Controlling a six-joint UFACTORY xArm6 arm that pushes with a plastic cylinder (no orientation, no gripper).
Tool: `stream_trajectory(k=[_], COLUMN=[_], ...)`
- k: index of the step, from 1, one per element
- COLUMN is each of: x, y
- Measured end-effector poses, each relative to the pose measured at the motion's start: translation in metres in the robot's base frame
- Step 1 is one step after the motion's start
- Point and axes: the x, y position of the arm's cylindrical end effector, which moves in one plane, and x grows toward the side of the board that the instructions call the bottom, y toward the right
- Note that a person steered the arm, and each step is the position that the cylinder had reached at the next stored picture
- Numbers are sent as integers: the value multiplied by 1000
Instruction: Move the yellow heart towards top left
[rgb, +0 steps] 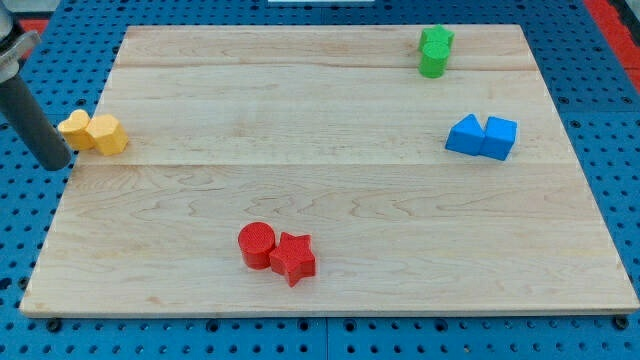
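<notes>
The yellow heart (75, 129) lies at the wooden board's (320, 210) left edge, about a third of the way down. A yellow hexagon (108, 134) touches it on its right side. My tip (58, 164) is just below and left of the heart, at the board's left edge and very close to the heart. The dark rod slants up from it to the view's top left corner.
A green star and a green cylinder (434, 52) stand together at the top right. A blue triangle (464, 134) and a blue cube (499, 138) sit at the right. A red cylinder (256, 245) and a red star (294, 258) sit at the bottom centre.
</notes>
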Motion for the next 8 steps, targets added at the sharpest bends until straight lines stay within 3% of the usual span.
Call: stream_trajectory(k=[1, 4, 8], x=[-42, -101, -119], y=[0, 11, 133])
